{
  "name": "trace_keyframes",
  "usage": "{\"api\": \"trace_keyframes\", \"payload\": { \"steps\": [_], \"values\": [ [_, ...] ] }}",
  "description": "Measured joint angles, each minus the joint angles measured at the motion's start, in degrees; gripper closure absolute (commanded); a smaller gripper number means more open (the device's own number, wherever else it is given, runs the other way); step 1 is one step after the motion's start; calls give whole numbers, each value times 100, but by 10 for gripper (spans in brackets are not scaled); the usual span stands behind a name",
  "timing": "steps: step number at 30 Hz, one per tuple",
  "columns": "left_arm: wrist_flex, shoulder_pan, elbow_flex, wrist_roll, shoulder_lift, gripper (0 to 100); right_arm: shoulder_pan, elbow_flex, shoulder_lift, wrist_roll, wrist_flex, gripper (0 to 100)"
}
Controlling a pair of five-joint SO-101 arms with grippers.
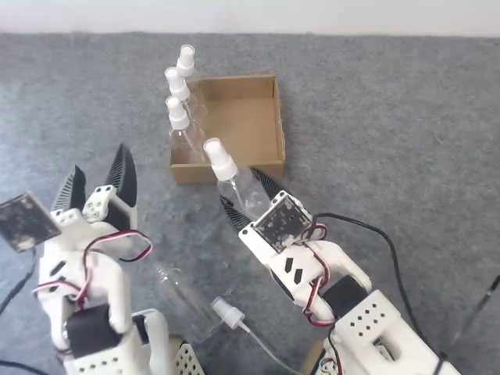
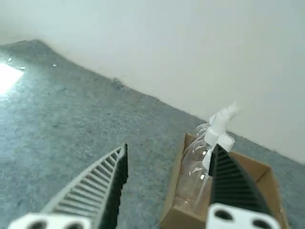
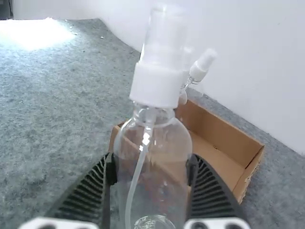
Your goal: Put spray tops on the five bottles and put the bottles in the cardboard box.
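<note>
Well short of the cardboard box [image 1: 250,117], on the robot's side, an uncapped bottle [image 1: 183,301] lay flat on the desk [image 1: 406,117] with a loose spray top [image 1: 229,312] just beside it. Clear, thin-walled and probably light, it looked apt to roll or slip, so a hold across the mid-body seemed safest. Nearer the box, the left claw [image 1: 101,166] hung spread and empty. Just before the box's near wall, the right claw [image 1: 246,194] was clenched round the body of a capped bottle [image 1: 234,181]. Three capped bottles [image 1: 183,129] stood inside the box, along the wall on the left arm's side.

Bright diffuse light; carpet [image 2: 57,124] glare (wrist views).
</note>
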Motion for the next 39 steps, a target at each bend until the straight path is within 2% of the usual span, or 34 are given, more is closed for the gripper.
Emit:
{"api": "trace_keyframes", "payload": {
  "steps": [5, 10, 23, 25, 30, 34, 39],
  "values": [
    [0, -132, 545, 0, 0, 743, 141, 237, 0, 0, -571, 975],
    [-325, -132, 1196, 0, 35, 743, 466, 264, 0, 0, -862, 975],
    [-466, -378, 1415, 0, 35, 743, 571, 264, 0, 0, -958, 973],
    [-466, -404, 1415, 0, 35, 743, 607, 237, 0, -167, -958, 973],
    [-501, -396, 1442, 0, 35, 743, 897, -378, 0, -1134, -738, 972],
    [-870, -396, 1732, 0, 26, 743, 932, -932, 0, -1240, -158, 972],
    [-1125, -378, 1829, 0, 26, 743, 932, -1512, 0, -1248, -53, 971]
  ]
}}
